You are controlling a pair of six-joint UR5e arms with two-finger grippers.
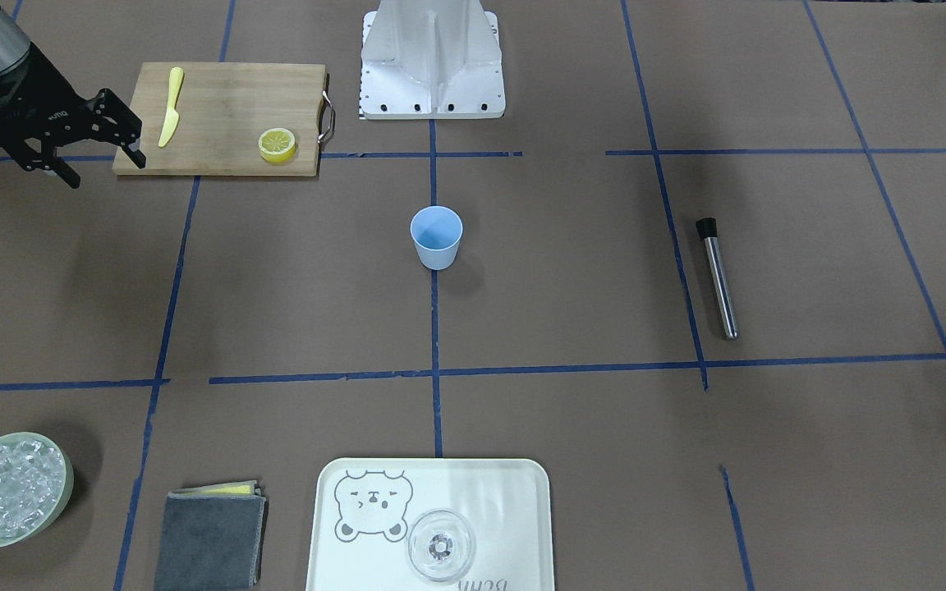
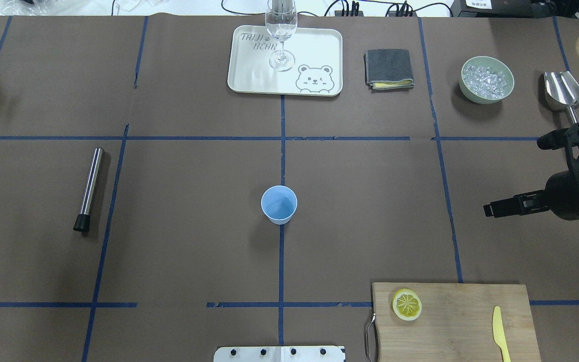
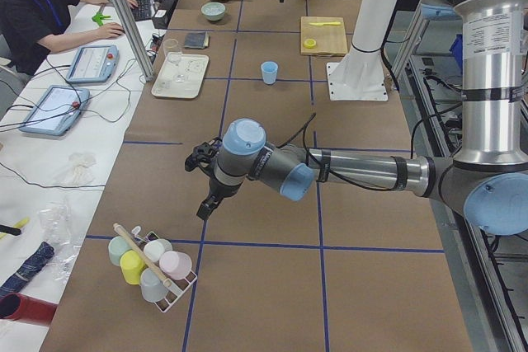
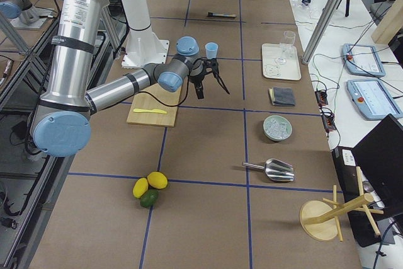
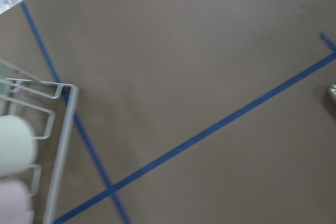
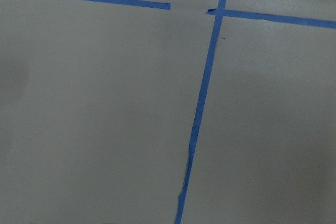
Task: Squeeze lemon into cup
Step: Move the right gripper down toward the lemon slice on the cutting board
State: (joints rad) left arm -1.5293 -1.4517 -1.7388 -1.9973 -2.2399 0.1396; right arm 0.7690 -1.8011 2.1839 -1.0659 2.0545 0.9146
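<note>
Your brown paper-covered worktop (image 2: 194, 226), gridded in blue tape, carries everything. The rectangular bamboo cutting board (image 2: 470, 327) sits well apart from the small light-blue tapered cup (image 2: 279, 204), toward the robot's base and its right. The right gripper (image 2: 514, 177) hangs well to the cup's right, jaws spread wide, holding nothing. The left gripper (image 3: 198, 187) is far to the cup's left and shows only in the side view, holding nothing, though you cannot tell whether it is open or closed. The cup stands upright and looks empty. The thick round yellow lemon half (image 2: 406, 304) lies flat on the board corner nearest the cup. I judge nothing done yet: grasping, carrying and squeezing are all left.
</note>
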